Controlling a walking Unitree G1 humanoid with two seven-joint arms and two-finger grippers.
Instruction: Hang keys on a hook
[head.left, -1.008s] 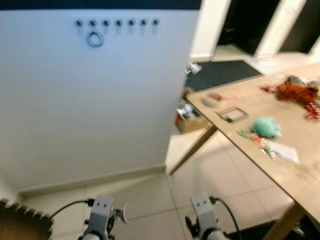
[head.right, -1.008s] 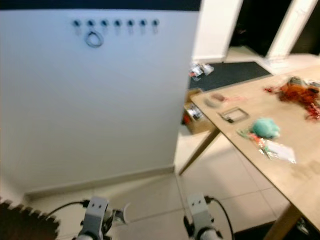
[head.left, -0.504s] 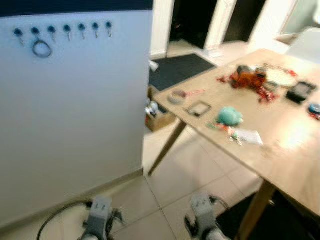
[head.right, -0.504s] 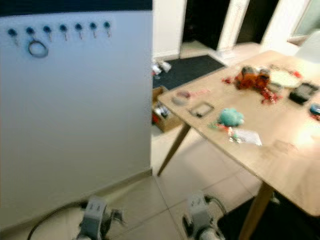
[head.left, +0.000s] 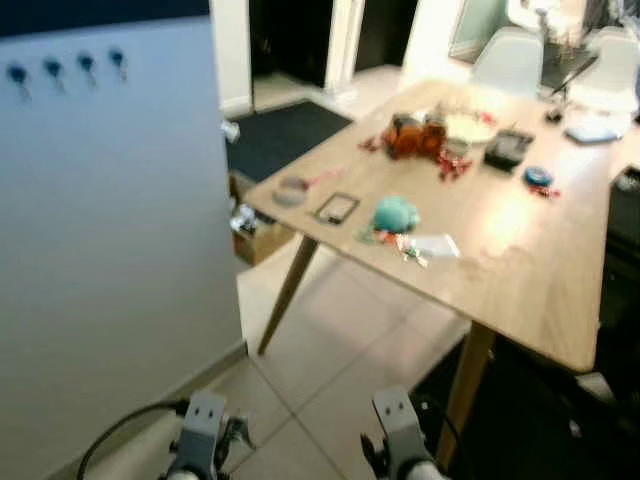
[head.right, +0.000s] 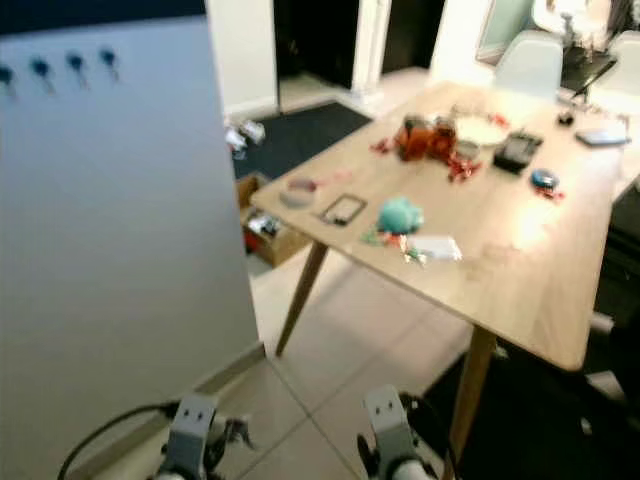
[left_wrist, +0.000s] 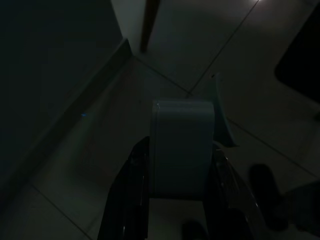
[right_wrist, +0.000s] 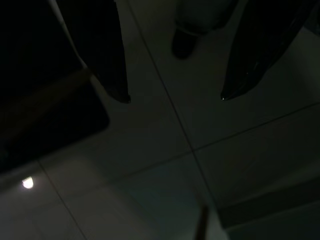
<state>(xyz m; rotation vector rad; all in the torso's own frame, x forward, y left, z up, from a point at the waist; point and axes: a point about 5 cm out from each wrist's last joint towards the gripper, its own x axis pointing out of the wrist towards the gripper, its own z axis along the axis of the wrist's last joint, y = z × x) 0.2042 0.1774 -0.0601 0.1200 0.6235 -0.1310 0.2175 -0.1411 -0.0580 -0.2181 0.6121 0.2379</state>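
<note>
Wooden table on the right has what look like the keys, blurry, beside a teal ball. Hooks are close together on the wall. Right gripper hangs spread over tiles. Can't tell the left gripper's state. I'd walk up square to the table before reaching.

You see two silver-grey wrist blocks, a black cable looping off the left wrist toward nine o'clock, and black pincer fingers.
</note>
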